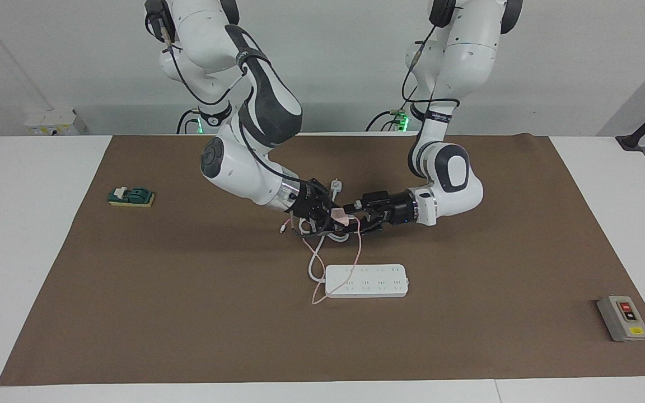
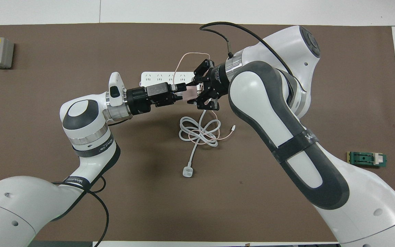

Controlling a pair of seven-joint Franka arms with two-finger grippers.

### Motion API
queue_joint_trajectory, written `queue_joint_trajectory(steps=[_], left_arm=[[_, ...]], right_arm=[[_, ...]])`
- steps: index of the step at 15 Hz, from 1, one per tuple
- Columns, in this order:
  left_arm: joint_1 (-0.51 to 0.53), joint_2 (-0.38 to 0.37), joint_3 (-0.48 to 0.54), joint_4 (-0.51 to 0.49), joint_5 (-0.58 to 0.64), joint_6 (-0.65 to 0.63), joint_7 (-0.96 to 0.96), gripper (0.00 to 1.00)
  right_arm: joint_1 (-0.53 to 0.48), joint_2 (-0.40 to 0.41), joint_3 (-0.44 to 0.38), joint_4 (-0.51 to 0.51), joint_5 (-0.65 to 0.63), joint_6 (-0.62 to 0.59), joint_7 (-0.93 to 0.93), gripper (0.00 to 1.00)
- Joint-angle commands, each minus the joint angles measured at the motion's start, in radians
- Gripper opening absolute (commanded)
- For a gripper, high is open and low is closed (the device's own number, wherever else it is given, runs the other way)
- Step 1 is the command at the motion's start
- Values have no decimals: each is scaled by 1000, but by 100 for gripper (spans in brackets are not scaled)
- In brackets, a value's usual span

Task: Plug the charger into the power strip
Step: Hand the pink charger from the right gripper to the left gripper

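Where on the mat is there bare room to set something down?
Bare mat lies between the power strip and the grey button box, and between the strip and the green block. Crowded where both end effectors meet at the charger, over coiled cords.

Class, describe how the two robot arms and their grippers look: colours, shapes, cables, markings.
Both arms are glossy white with rounded, bulging joints and dark grey panels. A black band with white lettering wraps each forearm, and thin black cables loop along them. A silver ring sits at each wrist. The left gripper and right gripper are black and angular.
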Motion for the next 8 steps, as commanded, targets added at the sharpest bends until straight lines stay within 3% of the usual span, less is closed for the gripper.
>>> queue_joint_trajectory(steps=[1, 8], left_arm=[[-1, 12, 6, 17, -24, -28, 22, 100], [5, 37, 9, 35, -14, -59, 42, 100]], right_arm=[[2, 9, -3, 15, 26, 5, 14, 0], [2, 9, -3, 15, 26, 4, 14, 0]])
